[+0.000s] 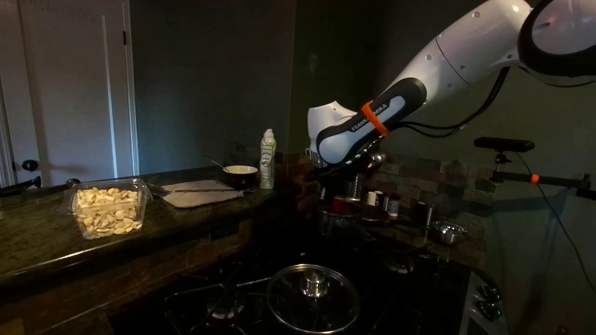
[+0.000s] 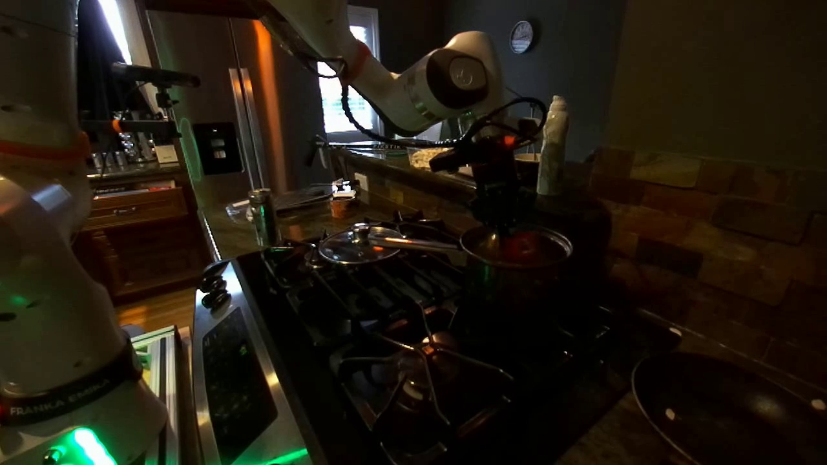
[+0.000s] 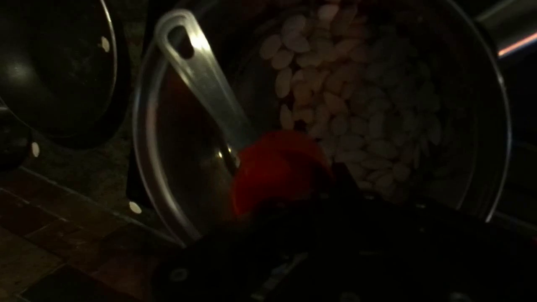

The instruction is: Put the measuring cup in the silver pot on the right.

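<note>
The measuring cup is bright red in the wrist view. A pale grey handle with a hole runs from it to the upper left, across the pot's rim. The silver pot lies below, with pale flat pieces on its bottom. In both exterior views the cup shows at the pot's mouth, within its rim. My gripper points down into the pot. One dark finger touches the cup's right wall and the jaws look closed on that wall. Darkness hides the second finger.
A knobbed glass lid lies on the stove. A dark pan is beside the silver pot, whose long handle reaches over the burners. A clear tub, a spray can and a bowl stand on the ledge.
</note>
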Robot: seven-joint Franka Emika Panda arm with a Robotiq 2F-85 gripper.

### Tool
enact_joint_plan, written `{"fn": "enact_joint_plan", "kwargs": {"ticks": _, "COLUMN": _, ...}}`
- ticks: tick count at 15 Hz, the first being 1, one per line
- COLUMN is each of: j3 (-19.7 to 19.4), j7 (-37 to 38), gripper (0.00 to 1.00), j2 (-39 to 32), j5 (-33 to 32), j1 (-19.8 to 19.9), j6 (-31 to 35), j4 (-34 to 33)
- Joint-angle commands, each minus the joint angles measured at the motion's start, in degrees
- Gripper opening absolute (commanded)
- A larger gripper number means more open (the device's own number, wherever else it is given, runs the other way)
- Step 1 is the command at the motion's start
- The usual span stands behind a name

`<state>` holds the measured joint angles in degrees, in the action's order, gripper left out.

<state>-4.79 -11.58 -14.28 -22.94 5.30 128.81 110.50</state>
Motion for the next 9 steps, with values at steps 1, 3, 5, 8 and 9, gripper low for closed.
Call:
{"fn": "enact_joint_plan", "kwargs": {"ticks": 1, "j3": 0.1, "j7": 0.6, "gripper": 0.01, "j2": -1.4, "j5": 4.3, "j1": 0.6, "j6": 4.6, "j4": 0.3}}
{"fn": "enact_joint_plan", "kwargs": {"ticks": 3, "j3": 0.1, "j7": 0.1, "gripper": 0.01, "j2": -2.2, "j5": 6.2, "j1": 0.8, "j6": 5.5, "j4": 0.1}}
{"fn": "enact_joint_plan", "kwargs": {"ticks": 5, "j3": -0.1, "j7": 0.2, "gripper": 0.01, "j2": -2.7, "j5": 6.9, "j1": 0.8, "j6": 5.2, "j4": 0.1}}
{"fn": "enact_joint_plan", "kwargs": {"ticks": 8, "j3": 0.0, "j7": 0.3, "gripper": 0.12, "j2": -2.9, "j5": 8.4, "j1": 1.1, "j6": 5.5, "j4": 0.3}}
{"fn": "enact_joint_plan", "kwargs": {"ticks": 9, "j3": -0.1, "j7": 0.5, "gripper": 0.31, "j2": -2.8, "j5": 8.7, "j1": 1.1, "j6": 5.5, "j4": 0.3}}
